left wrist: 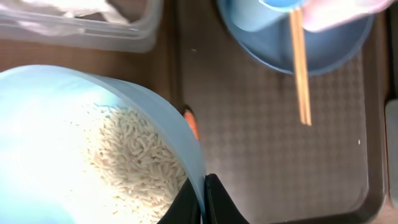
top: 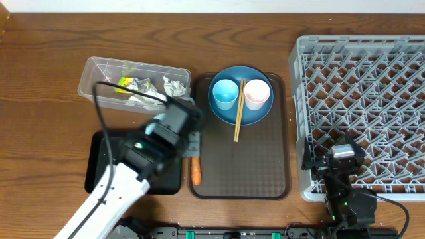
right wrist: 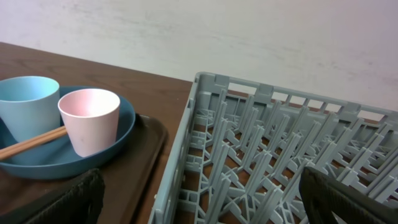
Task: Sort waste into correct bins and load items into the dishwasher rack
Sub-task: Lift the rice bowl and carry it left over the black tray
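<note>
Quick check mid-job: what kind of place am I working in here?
Probably a mock dish-return station on a wooden table: grey dishwasher rack, brown serving tray carrying a plate, blue cup and pink cup, and a clear tub of rubbish.

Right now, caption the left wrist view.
Pale bowl of rice pinched at its rim by left gripper; carrot piece at brown tray edge.

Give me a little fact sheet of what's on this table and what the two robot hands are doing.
Left gripper: shut on the rim of the pale blue bowl, which holds white rice
Right gripper: open, empty, by the dishwasher rack
Clear tub: yellow-green wrapper, crumpled scraps
Black tray: partly hidden by the left arm
Blue plate: on the brown tray, carrying blue cup, pink cup, chopsticks
Carrot piece: at brown tray's left edge
</note>
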Available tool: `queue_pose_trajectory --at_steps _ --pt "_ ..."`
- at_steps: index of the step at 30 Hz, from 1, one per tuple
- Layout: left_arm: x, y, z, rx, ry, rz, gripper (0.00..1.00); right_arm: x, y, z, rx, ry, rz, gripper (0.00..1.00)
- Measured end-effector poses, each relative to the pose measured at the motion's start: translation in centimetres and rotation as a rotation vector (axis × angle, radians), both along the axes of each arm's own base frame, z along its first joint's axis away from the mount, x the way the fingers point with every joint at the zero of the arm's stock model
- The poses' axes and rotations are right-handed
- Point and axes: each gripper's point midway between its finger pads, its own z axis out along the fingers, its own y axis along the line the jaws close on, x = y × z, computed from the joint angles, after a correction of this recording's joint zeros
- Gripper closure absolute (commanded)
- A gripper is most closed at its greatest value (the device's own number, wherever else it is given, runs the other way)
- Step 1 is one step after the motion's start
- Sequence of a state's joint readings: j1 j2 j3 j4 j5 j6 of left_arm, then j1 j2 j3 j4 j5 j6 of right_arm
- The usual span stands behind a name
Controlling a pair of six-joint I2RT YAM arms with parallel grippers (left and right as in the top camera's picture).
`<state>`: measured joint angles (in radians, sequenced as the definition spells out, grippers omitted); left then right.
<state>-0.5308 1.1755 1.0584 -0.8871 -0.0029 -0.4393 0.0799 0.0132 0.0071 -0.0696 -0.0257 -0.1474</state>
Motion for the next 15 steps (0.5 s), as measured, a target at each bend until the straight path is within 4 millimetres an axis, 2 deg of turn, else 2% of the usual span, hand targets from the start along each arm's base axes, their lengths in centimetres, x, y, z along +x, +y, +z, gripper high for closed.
queue_pose_trajectory --at_steps 7,15 --pt "1.5 3.3 0.0 -0.089 0.039 0.091 0.94 0.0 0.0 0.0 0.000 0.000 0.000 0.01" --pt "2.7 5.9 0.7 -0.237 0.049 0.143 0.94 0.0 0.0 0.0 0.000 0.000 0.000 0.01"
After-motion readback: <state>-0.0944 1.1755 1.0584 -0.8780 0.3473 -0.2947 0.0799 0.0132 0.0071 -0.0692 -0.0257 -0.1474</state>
